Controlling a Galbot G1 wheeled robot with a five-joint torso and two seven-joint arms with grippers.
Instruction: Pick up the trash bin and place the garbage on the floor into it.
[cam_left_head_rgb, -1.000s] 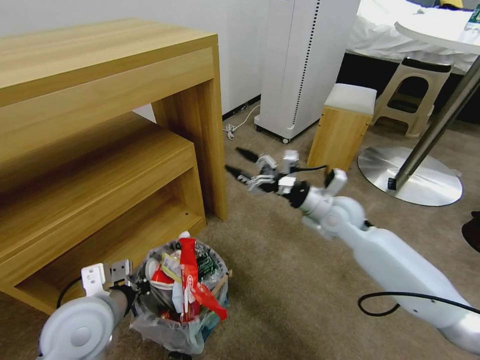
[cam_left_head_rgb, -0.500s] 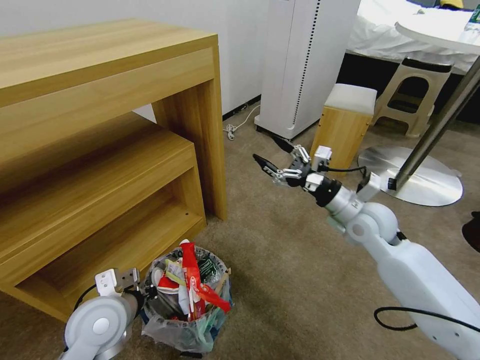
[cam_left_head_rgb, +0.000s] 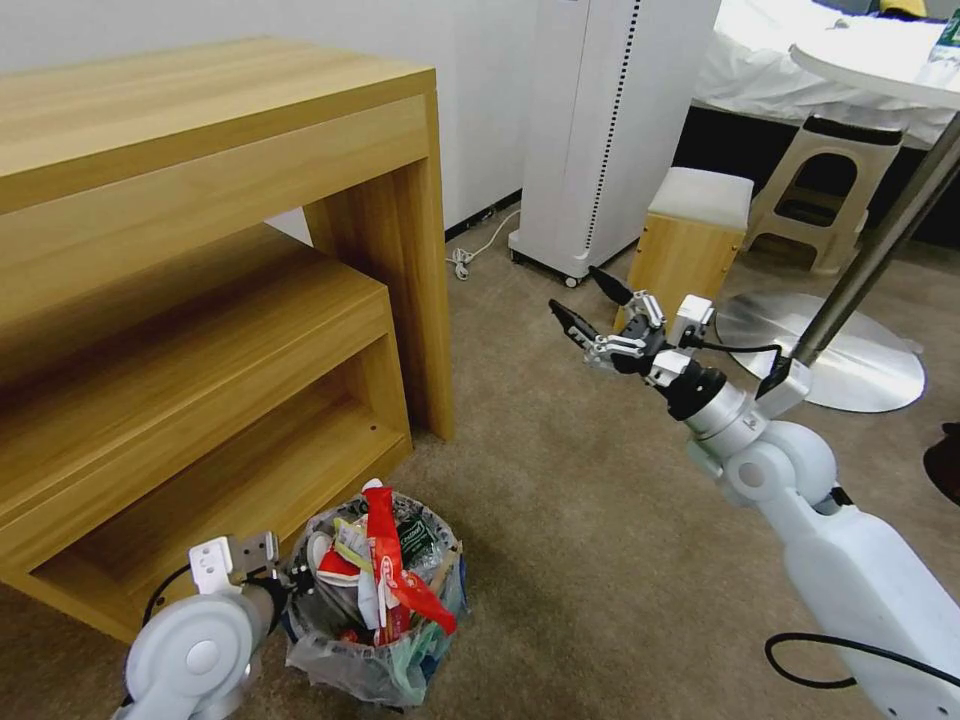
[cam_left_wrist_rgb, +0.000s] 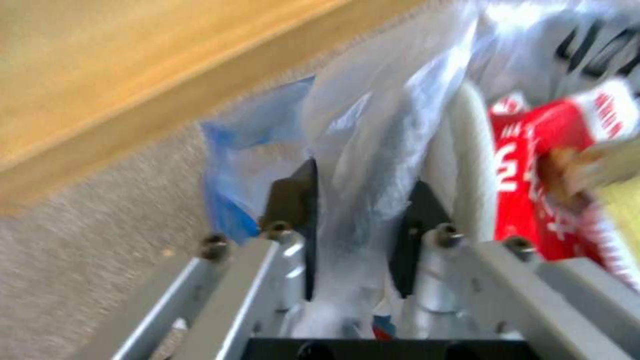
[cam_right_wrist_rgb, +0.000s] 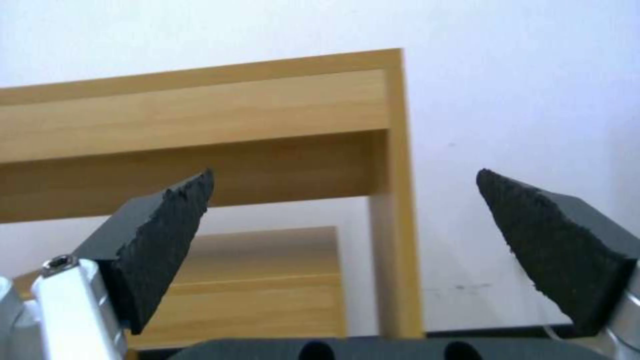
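The bin (cam_left_head_rgb: 375, 640) stands on the floor (cam_left_head_rgb: 580, 560) just before the desk's (cam_left_head_rgb: 200, 200) low shelf, near that shelf's right corner, with its clear bag (cam_left_head_rgb: 340, 670) bulging over the rim and blue showing beneath. It is heaped with garbage (cam_left_head_rgb: 385, 575): a tall red-and-white packet stands upright in the middle, with white and green scraps packed around it. The left end effector (cam_left_wrist_rgb: 353, 220) is at the bin's left rim, its two dark fingers (cam_left_wrist_rgb: 293, 195) opening around a fold of the bag and the rim, one finger outside and one inside beside the red packet (cam_left_wrist_rgb: 533, 150). The right end effector (cam_left_head_rgb: 590, 305) hangs in the air well apart from the bin, over bare carpet to the right of the desk leg, its black fingers (cam_right_wrist_rgb: 167, 220) spread wide with nothing between them
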